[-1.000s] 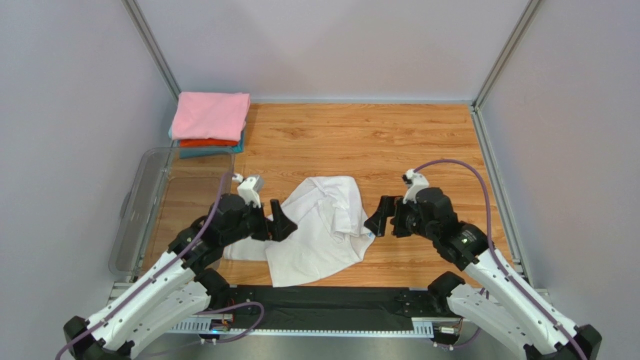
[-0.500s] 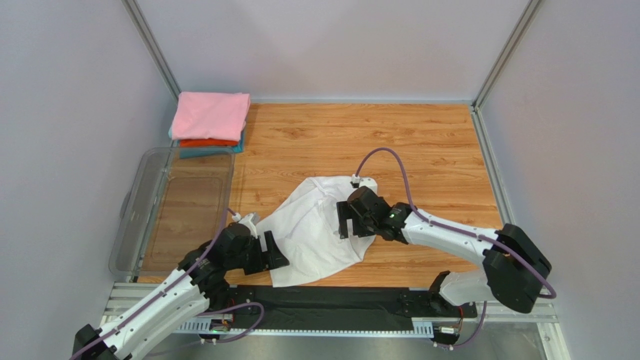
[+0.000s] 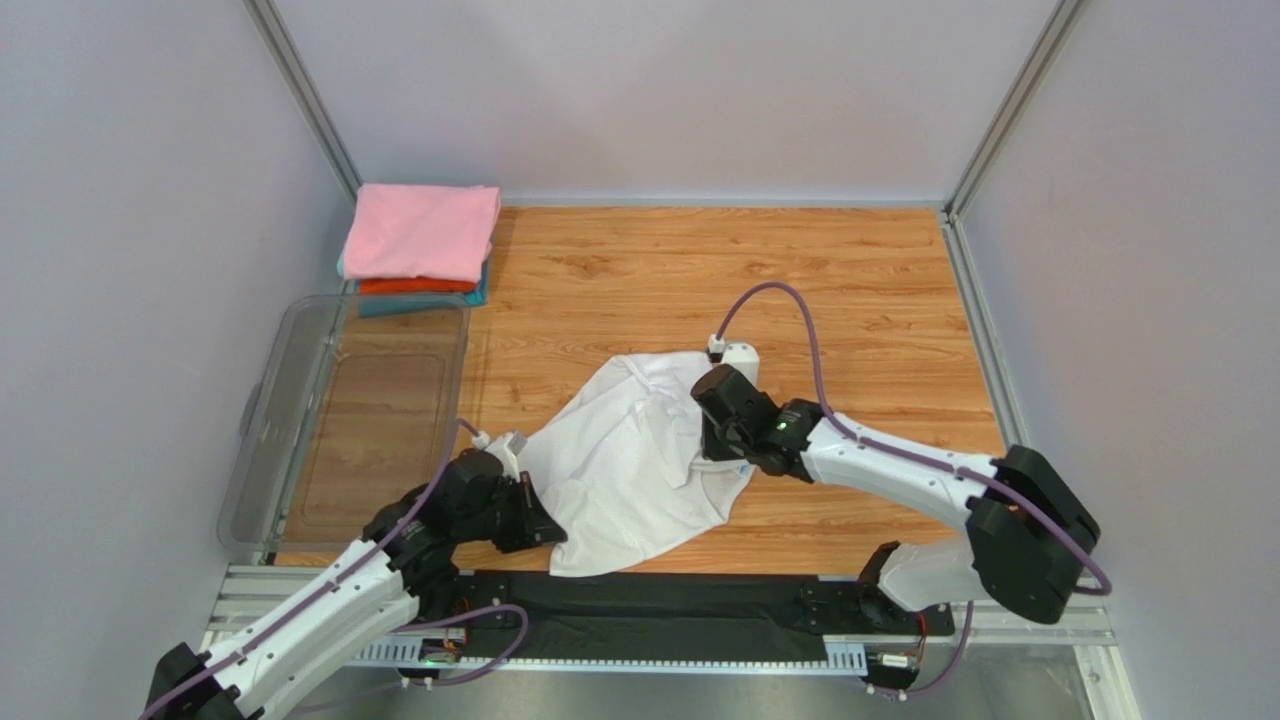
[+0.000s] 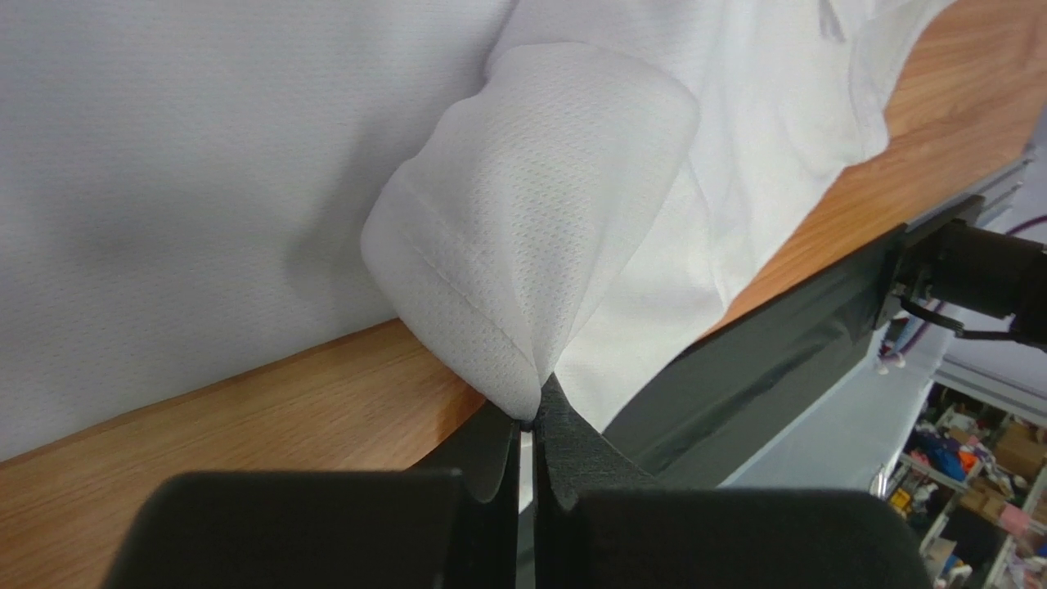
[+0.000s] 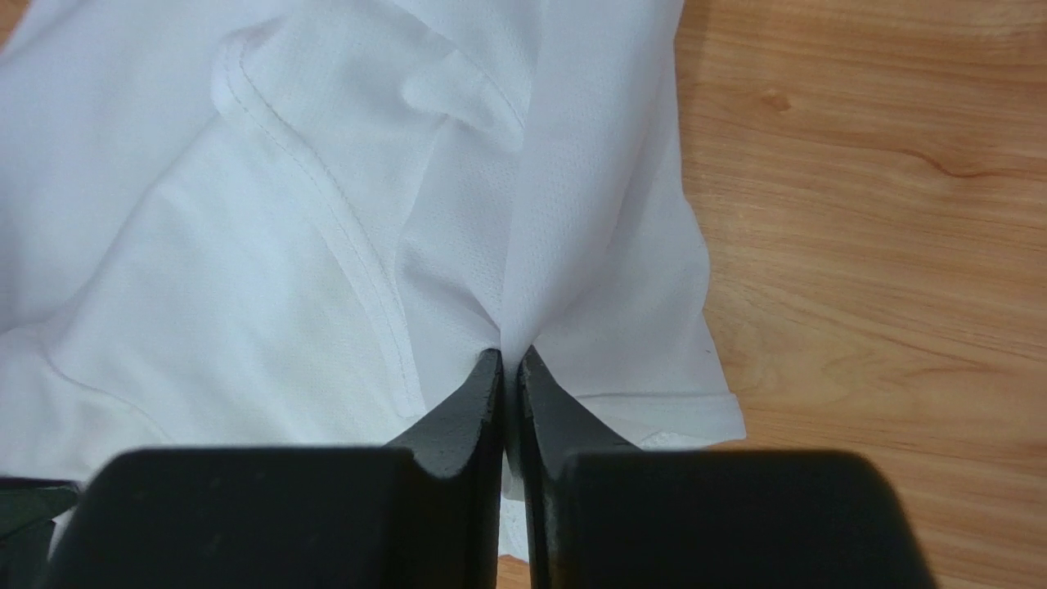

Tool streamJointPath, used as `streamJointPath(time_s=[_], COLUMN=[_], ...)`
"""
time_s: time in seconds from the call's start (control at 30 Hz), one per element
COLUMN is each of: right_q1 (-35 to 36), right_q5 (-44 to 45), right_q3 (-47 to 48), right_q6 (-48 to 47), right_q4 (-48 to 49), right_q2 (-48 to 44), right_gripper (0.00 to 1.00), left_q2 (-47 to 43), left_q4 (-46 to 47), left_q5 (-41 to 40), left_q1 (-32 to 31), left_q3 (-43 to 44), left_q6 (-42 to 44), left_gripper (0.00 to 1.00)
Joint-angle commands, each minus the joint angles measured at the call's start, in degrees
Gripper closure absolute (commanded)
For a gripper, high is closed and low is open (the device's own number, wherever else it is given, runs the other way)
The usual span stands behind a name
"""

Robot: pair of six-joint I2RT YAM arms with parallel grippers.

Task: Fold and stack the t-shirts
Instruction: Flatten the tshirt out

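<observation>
A crumpled white t-shirt [image 3: 631, 458] lies in the middle of the wooden table. My left gripper [image 3: 544, 528] is shut on the shirt's near-left hem; in the left wrist view the cloth [image 4: 529, 233] puckers into the closed tips [image 4: 536, 423]. My right gripper [image 3: 718, 438] is shut on a fold at the shirt's right side, and the fabric [image 5: 369, 221] pinches up between its fingers [image 5: 510, 362]. Three folded t-shirts are stacked at the back left: pink [image 3: 422, 230] on top, orange-red [image 3: 413, 285] under it, teal [image 3: 443, 303] at the bottom.
A clear plastic bin [image 3: 286, 420] stands along the left side of the table. A black strip [image 3: 676, 612] runs along the near edge between the arm bases. Grey walls and metal corner posts close the table in.
Both grippers went from open beside the shirt to shut on it. The left arm drew back toward the near-left hem; the right arm swung left over the shirt's right side.
</observation>
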Motion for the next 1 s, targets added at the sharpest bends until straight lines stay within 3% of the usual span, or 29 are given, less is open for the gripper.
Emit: streamJointPath(time_s=[0.0, 0.2, 0.43, 0.7, 0.87, 0.97], right_q1=[0.3, 0.3, 0.2, 0.3, 0.2, 0.2], right_q5=[5.4, 9.7, 10.1, 7.1, 5.6, 9.5], right_q3=[0.1, 2.2, 10.8, 26.1, 36.0, 39.4], right_q6=[1.0, -2.2, -8.0, -12.8, -17.4, -19.4], right_q4=[-0.7, -8.4, -14.9, -22.9, -25.7, -26.3], right_q2=[-8.5, -24.6, -39.6, -43.8, -41.6, -38.2], right_gripper=[0.94, 0.95, 0.94, 0.93, 0.92, 0.94], left_q2=[-4.9, -9.7, -1.9, 6.7, 13.6, 19.2], left_q4=[2.1, 1.4, 0.3, -3.6, -7.0, -8.2], left_q5=[5.0, 6.0, 5.7, 7.0, 7.1, 3.7], left_q1=[-0.2, -0.1, -0.1, -0.1, -0.1, -0.1], left_q3=[3.5, 13.7, 32.6, 59.4, 70.4, 75.9], left_q6=[1.0, 3.1, 8.4, 15.8, 16.9, 19.0], left_gripper=[1.00, 1.00, 1.00, 1.00, 1.00, 1.00])
